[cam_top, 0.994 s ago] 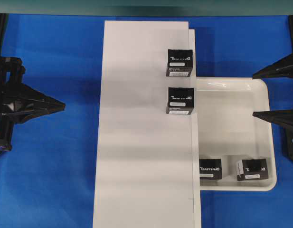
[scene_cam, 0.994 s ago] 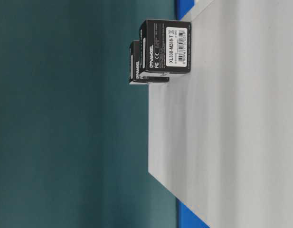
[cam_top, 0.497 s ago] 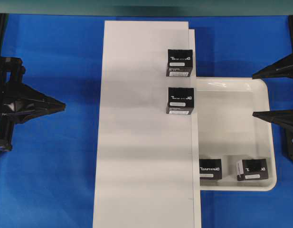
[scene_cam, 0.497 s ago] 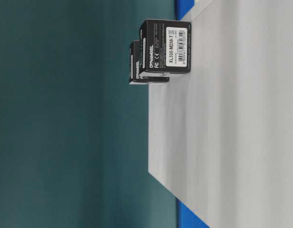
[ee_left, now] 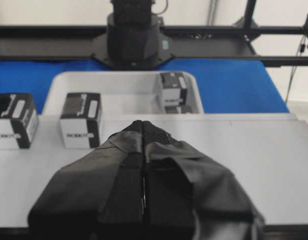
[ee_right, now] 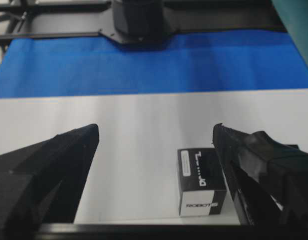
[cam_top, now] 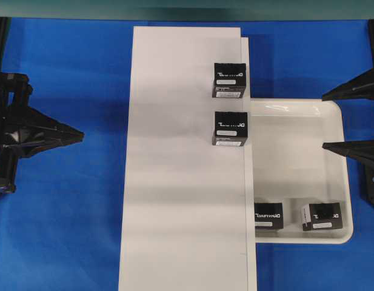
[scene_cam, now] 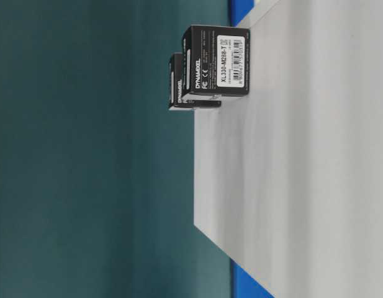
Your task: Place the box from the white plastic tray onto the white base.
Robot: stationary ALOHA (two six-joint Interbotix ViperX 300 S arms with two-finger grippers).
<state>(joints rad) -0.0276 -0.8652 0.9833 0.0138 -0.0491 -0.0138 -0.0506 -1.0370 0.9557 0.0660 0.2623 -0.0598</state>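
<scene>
Nothing has shifted over the last second: the left pincer [cam_top: 77, 134] sits pressed together over the blue bench [cam_top: 65, 230], two boxes rest on the white base [cam_top: 174, 212], two more wait in the white plastic tray [cam_top: 296, 163], including the box [cam_top: 268, 216] nearest the base, and the right pincer [cam_top: 325, 121] hangs spread, empty.
</scene>
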